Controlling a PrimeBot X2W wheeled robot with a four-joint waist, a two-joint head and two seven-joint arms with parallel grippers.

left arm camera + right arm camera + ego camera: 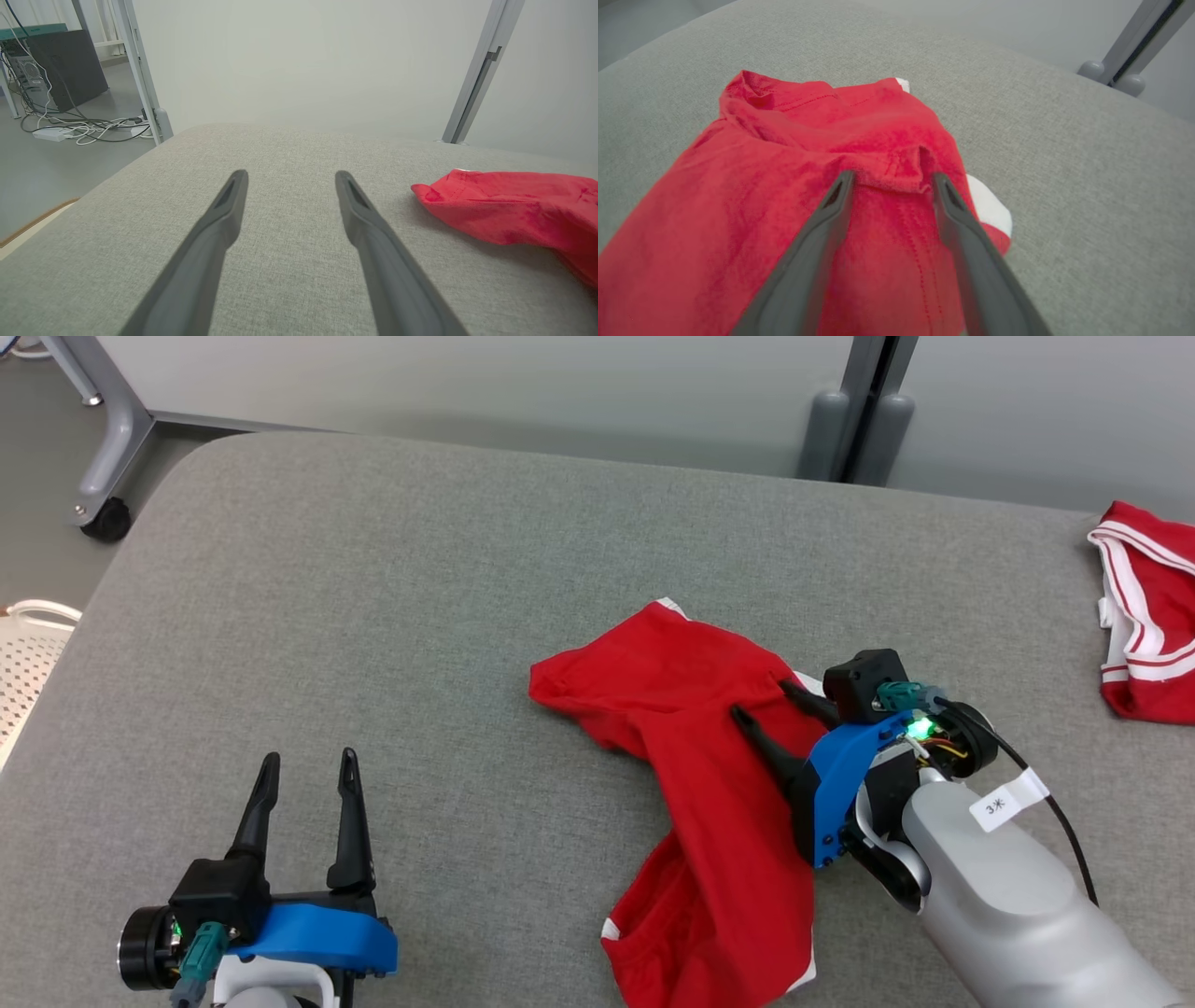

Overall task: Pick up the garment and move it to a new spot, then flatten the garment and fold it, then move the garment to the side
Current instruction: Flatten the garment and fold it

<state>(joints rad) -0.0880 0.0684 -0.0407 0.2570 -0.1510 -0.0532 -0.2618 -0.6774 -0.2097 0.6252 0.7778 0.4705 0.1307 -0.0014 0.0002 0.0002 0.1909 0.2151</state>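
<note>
1. Starting the pick-up, I'd judge: nothing lifted yet; next call, a firm pinch, then a lift.
2. One grey padded bench (373, 616) carries everything.
3. Two red pieces: the crumpled garment (691, 728) mid-bench, right of centre; a striped garment (1153, 616) at the far right edge.
4. Two claws: right claw (761, 700) spread open, tips on the garment's raised fold; left claw (310, 758) wide open, empty, front left, well apart from it.
</note>
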